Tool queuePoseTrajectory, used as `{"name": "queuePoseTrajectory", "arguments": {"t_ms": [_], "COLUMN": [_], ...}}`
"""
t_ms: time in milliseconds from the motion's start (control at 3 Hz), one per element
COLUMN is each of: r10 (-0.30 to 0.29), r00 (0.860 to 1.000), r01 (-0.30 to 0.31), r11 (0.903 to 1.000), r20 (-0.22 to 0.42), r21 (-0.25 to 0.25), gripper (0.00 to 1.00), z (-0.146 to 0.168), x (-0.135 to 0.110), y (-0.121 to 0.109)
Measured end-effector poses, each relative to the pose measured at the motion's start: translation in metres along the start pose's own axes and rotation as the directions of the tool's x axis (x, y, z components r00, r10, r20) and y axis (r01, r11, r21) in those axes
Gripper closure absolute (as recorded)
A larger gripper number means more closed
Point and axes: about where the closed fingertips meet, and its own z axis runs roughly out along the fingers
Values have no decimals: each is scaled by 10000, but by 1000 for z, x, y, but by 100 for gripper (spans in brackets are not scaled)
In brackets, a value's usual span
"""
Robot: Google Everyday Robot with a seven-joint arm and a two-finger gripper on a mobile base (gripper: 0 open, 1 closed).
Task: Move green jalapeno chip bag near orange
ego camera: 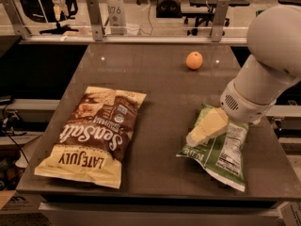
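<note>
The green jalapeno chip bag (220, 155) lies flat on the right side of the dark table (162, 91), its white nutrition panel facing up. The orange (194, 60) sits near the table's far edge, well behind the bag and apart from it. My gripper (206, 127) hangs from the big white arm that comes in from the right. It is low over the upper left part of the green bag and hides that part. I cannot tell if it touches the bag.
A larger brown-and-yellow Sea Salt chip bag (94, 135) lies on the left half of the table. A metal rail with posts (94, 18) runs behind the far edge. The white arm (263, 74) overhangs the table's right side.
</note>
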Motion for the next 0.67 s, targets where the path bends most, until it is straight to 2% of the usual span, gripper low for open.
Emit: {"name": "queuePoseTrajectory", "arguments": {"t_ms": [333,667], "r10": [-65,-295], "r00": [9999,9995], "r01": [61,293], "r11": [9996,9995], "r20": [-122,-102], "r21": [-286,-130], "gripper": [18,41], "z": [3,-4], "x": [-5,-9], "y": [10,12]}}
